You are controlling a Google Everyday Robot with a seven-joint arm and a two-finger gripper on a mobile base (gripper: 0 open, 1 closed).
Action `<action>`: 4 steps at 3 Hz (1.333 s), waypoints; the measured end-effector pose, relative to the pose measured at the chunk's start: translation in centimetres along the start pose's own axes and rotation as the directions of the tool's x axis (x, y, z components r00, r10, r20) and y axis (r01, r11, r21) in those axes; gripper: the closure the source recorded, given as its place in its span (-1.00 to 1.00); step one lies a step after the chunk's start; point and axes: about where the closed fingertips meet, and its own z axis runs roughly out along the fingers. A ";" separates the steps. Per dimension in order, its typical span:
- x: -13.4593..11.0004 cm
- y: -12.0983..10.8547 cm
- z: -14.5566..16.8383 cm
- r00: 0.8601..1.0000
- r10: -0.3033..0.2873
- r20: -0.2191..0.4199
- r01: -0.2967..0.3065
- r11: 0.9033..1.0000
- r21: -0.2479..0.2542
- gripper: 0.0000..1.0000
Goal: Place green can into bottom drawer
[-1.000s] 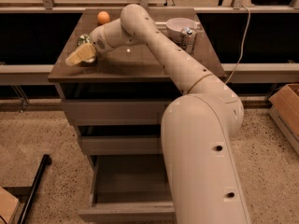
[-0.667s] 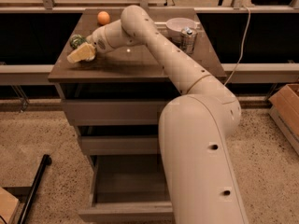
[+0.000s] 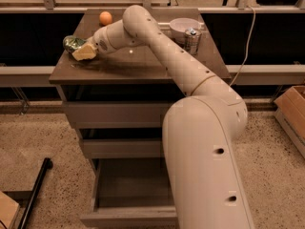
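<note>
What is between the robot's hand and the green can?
Nothing. In the camera view the gripper sits right against the green can, near the left edge of the cabinet top, with no gap showing.

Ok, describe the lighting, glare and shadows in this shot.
Camera view: warm, dim light; a small glare spot on the dark brown tabletop beside the arm. Camera view: the claw, at the small green can on the table's left side, casts a soft shadow; the open bottom drawer lies dim.
</note>
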 end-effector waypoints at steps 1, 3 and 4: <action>-0.6 -0.4 -2.5 0.999 -0.045 -0.009 0.045 0.998 0.043 0.99; -1.5 0.9 -12.4 0.962 -0.240 -0.128 0.250 0.966 0.072 1.00; -0.9 2.8 -16.2 0.922 -0.339 -0.189 0.347 0.938 0.013 1.00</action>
